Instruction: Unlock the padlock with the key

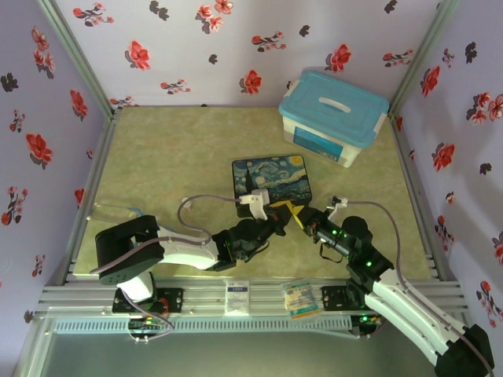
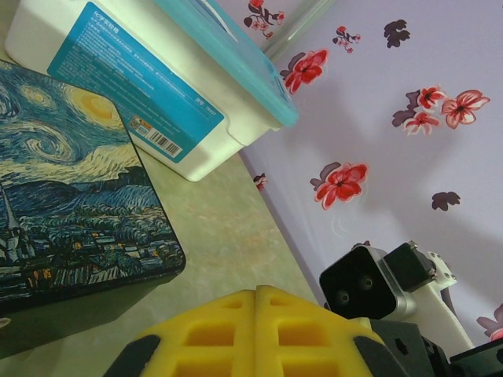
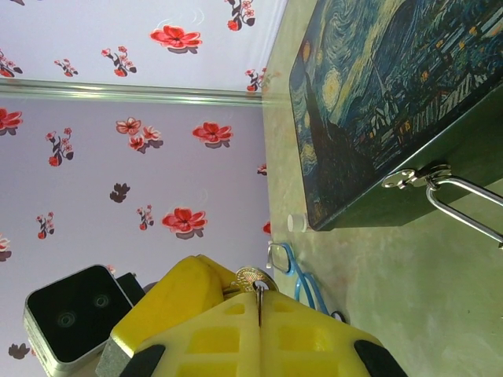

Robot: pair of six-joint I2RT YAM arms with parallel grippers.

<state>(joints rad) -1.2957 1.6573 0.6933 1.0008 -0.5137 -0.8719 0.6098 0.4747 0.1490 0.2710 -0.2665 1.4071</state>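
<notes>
The right tool (image 3: 258, 289) is pressed shut, its yellow fingers meeting along one seam. A thin dark sliver of metal sits in that seam with a small round head, brassy in this light, poking out past the tips. This appears to be the key (image 3: 253, 278), pinched by its blade. The left tool (image 2: 255, 306) is also fully closed, yellow pads flush together, and the key's round head reaches into them.

From overhead, both arms reach in low from the near edge. Their tips come close together just in front of the painted box (image 1: 271, 179), which lies flat on the table (image 1: 157, 157). A white storage bin with a blue lid (image 1: 334, 114) stands behind the box, toward the far right corner.

The right wrist view adds detail at the box's front wall. A small silver hasp (image 3: 409, 179) sticks out there, and the padlock (image 3: 464, 219) hangs through it by its thin silver shackle. The lock's body runs off the frame edge. The key is near it but apart from it. This view also takes in a small white object (image 3: 295, 223) at the foot of the box, a blue loop of cord (image 3: 292, 267) on the table, and the other arm's camera housing (image 3: 75, 310).

The left wrist view looks past its own pads to the box lid, the bin's printed label (image 2: 134, 86) and the floral wall (image 2: 377, 118).
</notes>
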